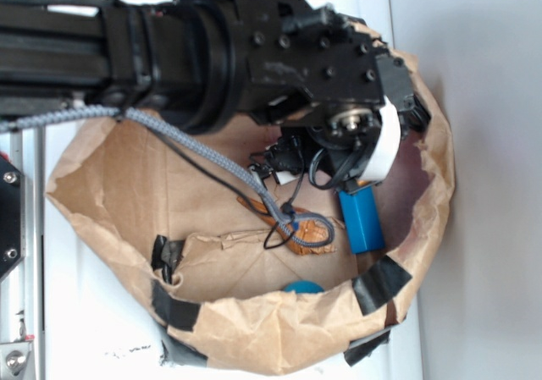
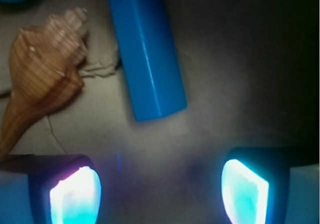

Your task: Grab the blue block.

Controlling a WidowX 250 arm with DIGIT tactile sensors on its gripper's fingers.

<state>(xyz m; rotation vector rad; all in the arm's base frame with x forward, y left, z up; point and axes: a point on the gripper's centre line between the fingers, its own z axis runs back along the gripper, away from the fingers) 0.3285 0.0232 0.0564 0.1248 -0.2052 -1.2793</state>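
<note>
Hand (image 2: 160,184) released above the blue block (image 2: 146,52).
No writing is readable; the seashell (image 2: 42,69) lies beside the block, its tip cut off.

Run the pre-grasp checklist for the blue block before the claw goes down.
1. Claw open, nothing between its fingers: ok.
2. Blue block in wrist view, lying flat on the bag floor: ok.
3. Block centred between the fingers: not ok; it lies ahead of them and slightly off centre.
4. Block's long axis in line with the finger gap: not ok; slightly tilted.
5. Seashell apart from the block: ok, a narrow gap shows.
6. Blue ball away from the block: ok.
</note>
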